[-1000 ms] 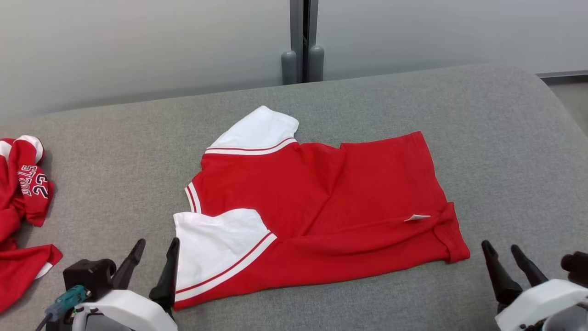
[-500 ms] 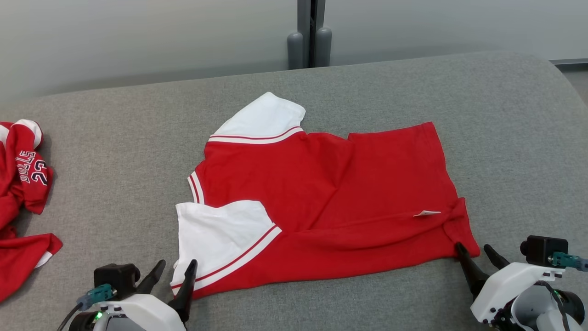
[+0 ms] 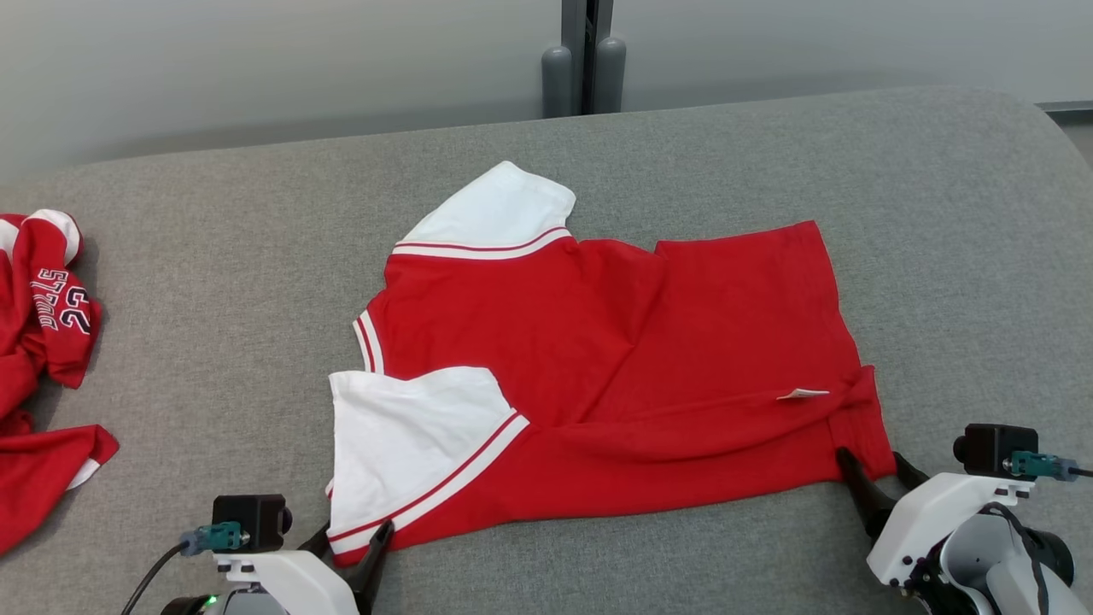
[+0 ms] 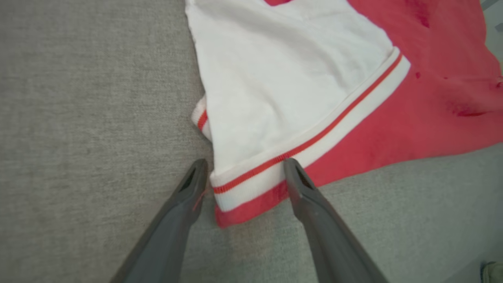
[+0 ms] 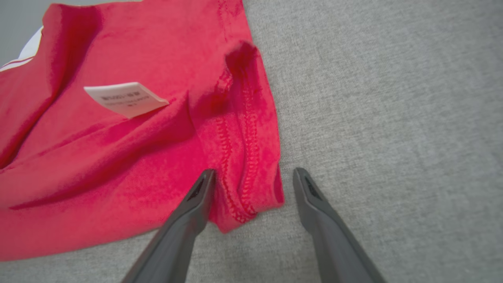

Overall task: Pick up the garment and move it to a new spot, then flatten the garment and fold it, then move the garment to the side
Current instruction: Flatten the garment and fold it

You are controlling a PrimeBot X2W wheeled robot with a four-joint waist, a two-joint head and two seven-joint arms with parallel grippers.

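Note:
The garment (image 3: 615, 367), a red shirt with white sleeves, lies flat on the grey padded table (image 3: 213, 282), collar to the left and hem to the right. My left gripper (image 3: 354, 538) is open at the near left corner. In the left wrist view its fingers straddle the striped sleeve cuff (image 4: 251, 184) of the garment (image 4: 283, 78). My right gripper (image 3: 871, 465) is open at the near right hem corner. The right wrist view shows the folded hem corner (image 5: 243, 188) between that gripper's (image 5: 254, 173) spread fingers, and a white label (image 5: 125, 98) on the red cloth.
Another red garment (image 3: 43, 342) with printed numbers lies crumpled at the table's left edge. Two grey posts (image 3: 585, 73) stand behind the table against a pale wall. Bare grey table surface (image 3: 956, 256) lies to the right of the shirt.
The head camera has shifted. Both grippers have closed in on the garment's near corners: the left onto the sleeve cuff, the right leftward onto the hem corner. Both stayed open.

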